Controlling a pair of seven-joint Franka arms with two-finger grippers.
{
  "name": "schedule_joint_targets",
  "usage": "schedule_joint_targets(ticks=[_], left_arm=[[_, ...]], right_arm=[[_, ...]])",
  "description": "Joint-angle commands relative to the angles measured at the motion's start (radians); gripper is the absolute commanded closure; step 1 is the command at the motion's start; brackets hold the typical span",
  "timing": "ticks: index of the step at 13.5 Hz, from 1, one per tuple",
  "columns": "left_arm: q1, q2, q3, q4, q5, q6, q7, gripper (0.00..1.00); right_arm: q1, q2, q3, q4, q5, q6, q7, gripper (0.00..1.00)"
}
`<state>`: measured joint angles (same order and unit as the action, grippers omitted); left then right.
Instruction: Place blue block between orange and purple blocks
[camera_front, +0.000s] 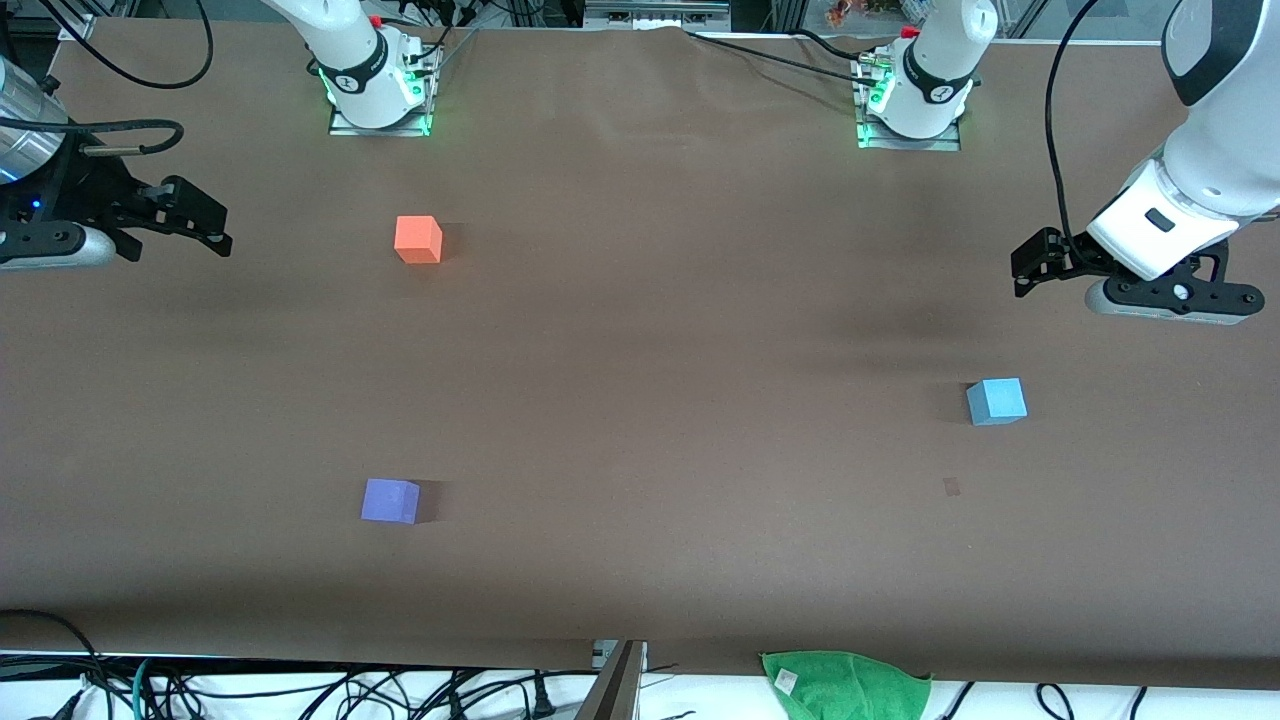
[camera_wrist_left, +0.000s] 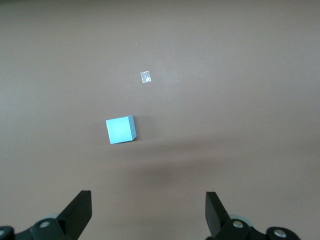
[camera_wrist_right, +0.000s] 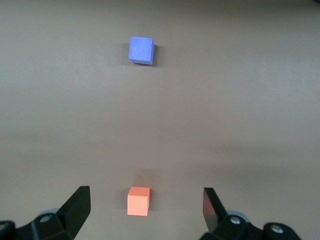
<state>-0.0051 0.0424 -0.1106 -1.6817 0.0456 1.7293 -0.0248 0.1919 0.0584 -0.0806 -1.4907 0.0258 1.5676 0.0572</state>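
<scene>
The light blue block (camera_front: 996, 401) sits on the brown table toward the left arm's end; it also shows in the left wrist view (camera_wrist_left: 120, 130). The orange block (camera_front: 418, 240) lies near the right arm's base, and the purple block (camera_front: 389, 500) lies nearer the front camera, roughly in line with it. Both show in the right wrist view, orange (camera_wrist_right: 138, 201) and purple (camera_wrist_right: 141, 50). My left gripper (camera_front: 1022, 268) (camera_wrist_left: 147, 195) is open and empty, up over the table near the blue block. My right gripper (camera_front: 215, 225) (camera_wrist_right: 146, 190) is open and empty, up over the table near the orange block.
A small tape mark (camera_front: 951, 487) lies on the table near the blue block, also in the left wrist view (camera_wrist_left: 145, 77). A green cloth (camera_front: 845, 685) hangs at the table's front edge. Cables run along the front edge and by the bases.
</scene>
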Motion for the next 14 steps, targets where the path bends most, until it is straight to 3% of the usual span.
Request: schedule_joint_targets(ticks=[1, 14], left_arm=[[0.000, 0.011, -0.003, 0.025, 0.011, -0.017, 0.008, 0.00], [0.002, 0.033, -0.003, 0.048, 0.010, -0.020, 0.011, 0.00]], right_arm=[[-0.003, 0.004, -0.002, 0.013, 0.005, -0.003, -0.019, 0.01], [-0.003, 0.004, -0.002, 0.013, 0.005, -0.003, -0.019, 0.01]])
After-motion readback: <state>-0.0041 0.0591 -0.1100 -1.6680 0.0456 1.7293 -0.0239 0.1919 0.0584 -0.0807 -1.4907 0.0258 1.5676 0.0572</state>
